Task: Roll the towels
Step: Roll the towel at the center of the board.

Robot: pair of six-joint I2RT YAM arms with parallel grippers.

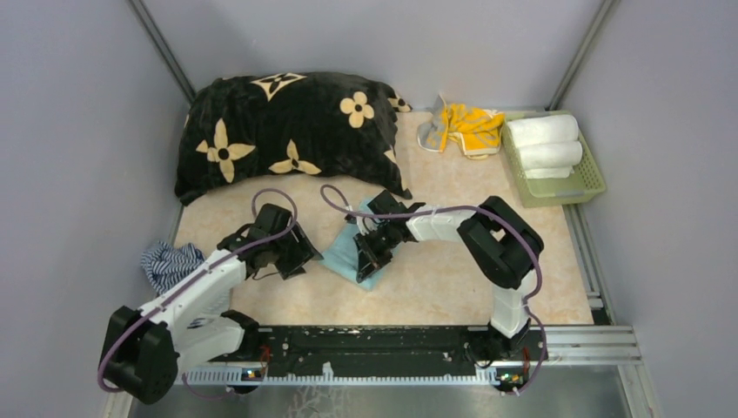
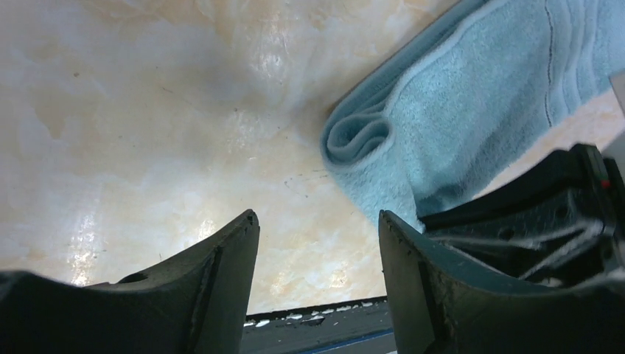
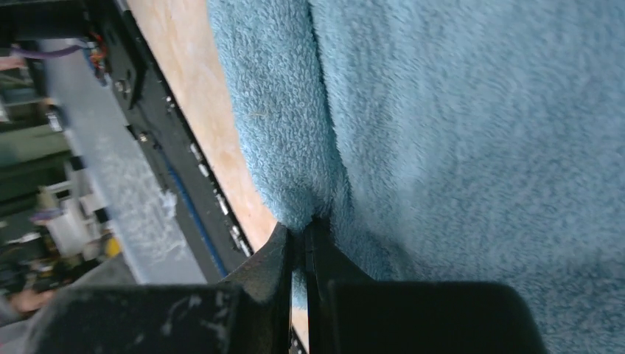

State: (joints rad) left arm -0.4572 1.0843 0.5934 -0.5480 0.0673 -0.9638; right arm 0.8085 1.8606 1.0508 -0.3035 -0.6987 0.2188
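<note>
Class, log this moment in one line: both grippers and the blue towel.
left gripper: open, empty, beside blue towel | right gripper: shut on blue towel's edge | blue towel: folded, on table

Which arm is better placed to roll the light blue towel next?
The right arm, probably. Its jaws are shut on an edge of the light blue towel. The left arm has its jaws open over the table beside the towel, holding nothing.
</note>
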